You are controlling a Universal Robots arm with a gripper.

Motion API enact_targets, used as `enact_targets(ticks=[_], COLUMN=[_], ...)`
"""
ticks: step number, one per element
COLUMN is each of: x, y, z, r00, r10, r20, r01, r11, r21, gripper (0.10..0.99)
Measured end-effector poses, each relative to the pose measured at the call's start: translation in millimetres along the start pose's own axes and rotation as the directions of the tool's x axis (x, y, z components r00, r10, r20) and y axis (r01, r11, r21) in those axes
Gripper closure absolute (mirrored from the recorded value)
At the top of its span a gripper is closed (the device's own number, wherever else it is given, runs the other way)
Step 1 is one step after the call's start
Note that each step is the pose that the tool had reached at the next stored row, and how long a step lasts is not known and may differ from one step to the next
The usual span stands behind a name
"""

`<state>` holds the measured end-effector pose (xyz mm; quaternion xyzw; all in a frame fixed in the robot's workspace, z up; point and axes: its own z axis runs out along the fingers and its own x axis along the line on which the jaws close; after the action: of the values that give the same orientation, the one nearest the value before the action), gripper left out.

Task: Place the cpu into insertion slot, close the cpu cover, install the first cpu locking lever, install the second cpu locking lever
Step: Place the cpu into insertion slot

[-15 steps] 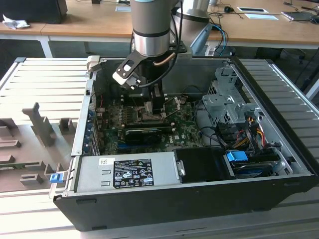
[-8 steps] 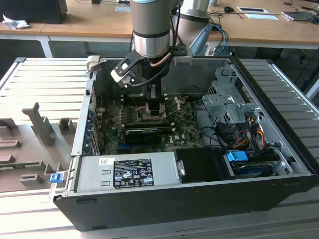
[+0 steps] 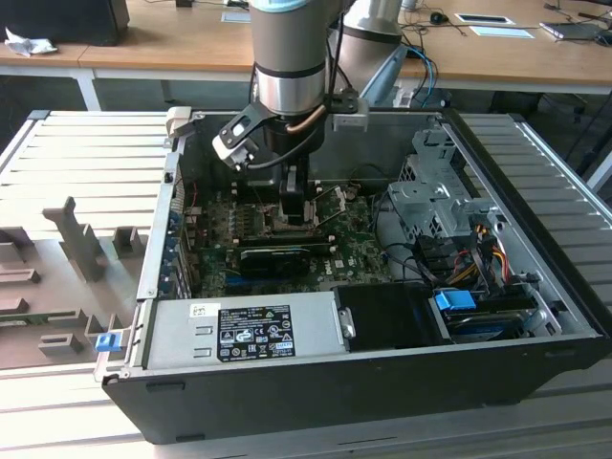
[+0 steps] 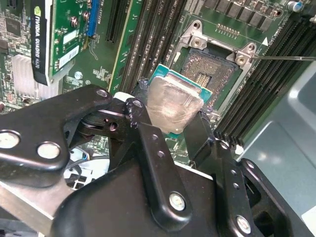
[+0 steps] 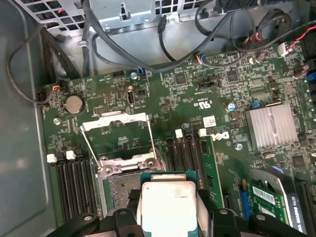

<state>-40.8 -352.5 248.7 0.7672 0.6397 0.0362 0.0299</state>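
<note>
cpu (image 4: 174, 104), small square silver-grey chip, pinched in black gripper (image 4: 172, 116), hangs tilted just short of dark square silver-rimmed insertion slot (image 4: 213, 69), unseated.

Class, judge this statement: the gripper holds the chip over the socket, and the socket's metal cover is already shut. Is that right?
Not quite. The cover is open, swung back from the bare socket, as the first wrist view shows. The gripper does hold the chip over it.
</note>
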Motion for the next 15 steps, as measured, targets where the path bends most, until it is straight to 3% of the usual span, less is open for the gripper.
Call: enact_targets(ticks=[4,8,15], x=[3.3,5.7,9.6], y=[-0.9,-0.4,-0.7], z=[4.0,4.5,5.0], r00=[0.9998,0.9983,0.9974], r10=[-0.020,-0.058,-0.072], r20=[-0.0018,-0.0053,-0.0066], r01=[0.020,0.058,0.072], r11=[0.9998,0.9983,0.9974], r21=[0.000,0.001,0.001], gripper=[0.553,0.553,0.553])
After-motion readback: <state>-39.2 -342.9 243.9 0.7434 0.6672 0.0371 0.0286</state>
